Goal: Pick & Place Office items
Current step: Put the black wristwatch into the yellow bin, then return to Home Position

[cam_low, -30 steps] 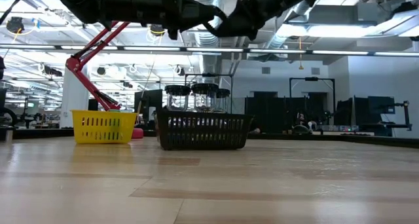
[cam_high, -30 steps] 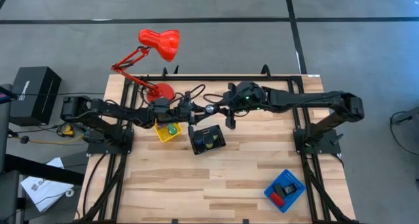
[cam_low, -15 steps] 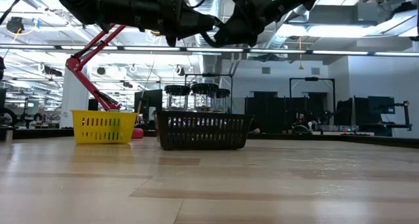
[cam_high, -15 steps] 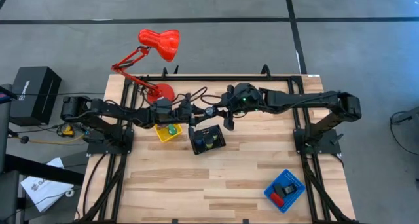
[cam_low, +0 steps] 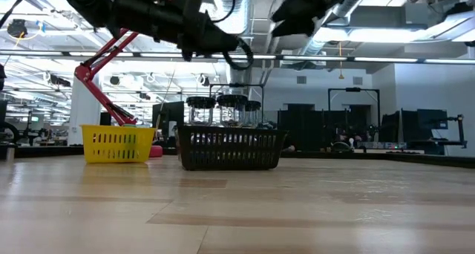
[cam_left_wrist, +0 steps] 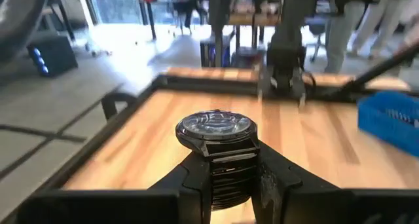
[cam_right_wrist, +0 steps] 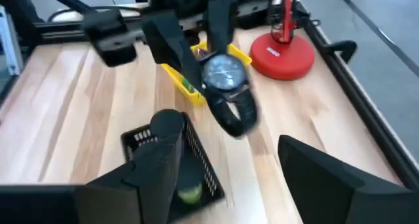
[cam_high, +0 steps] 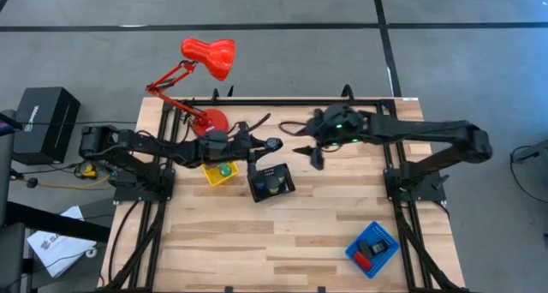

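Pulled apart after meeting nose to nose over the middle of the counter (cam_high: 257, 242) a second earlier. Drew back toward its own side with fingers spread wide and holding nothing: the right end effector (cam_high: 310, 154). Left gripped tight in the left end effector (cam_high: 272, 144): a wristwatch (cam_left_wrist: 216, 127), pinched by its band and carried high above the wood, just beyond the far edge of the black tray (cam_high: 254, 187) and near the yellow tray (cam_high: 210, 175). Judged a completed handover, with only the placing into a tray left to do for this item. Seen from the right wrist as a round, dark-rimmed watch with a pale glassy face turned upward and a black strap curling down below it. Seen from the left wrist as sitting level and centred between the dark fingers (cam_left_wrist: 193, 178), apparently held securely.
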